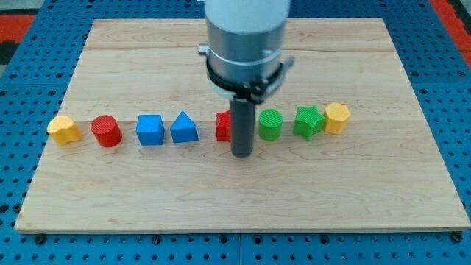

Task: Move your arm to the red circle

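Down on the wooden board [243, 199] rests my tip [242, 155], the bare lower end of a dark rod with nothing clamped or carried on it. It stands in the middle of a row of blocks, just in front of a red block [223, 126] whose shape I cannot make out, because the rod hides its right part. Close on the view's right of my tip is a green cylinder [270, 124], then a green star [309, 121] and a yellow hexagon [336, 117]. Toward the view's left lie a blue triangle [184, 128], a blue cube [149, 129], then the red circle [106, 131], well apart from my tip, and last a yellow heart-shaped block [64, 129] just beside it near the board's left edge
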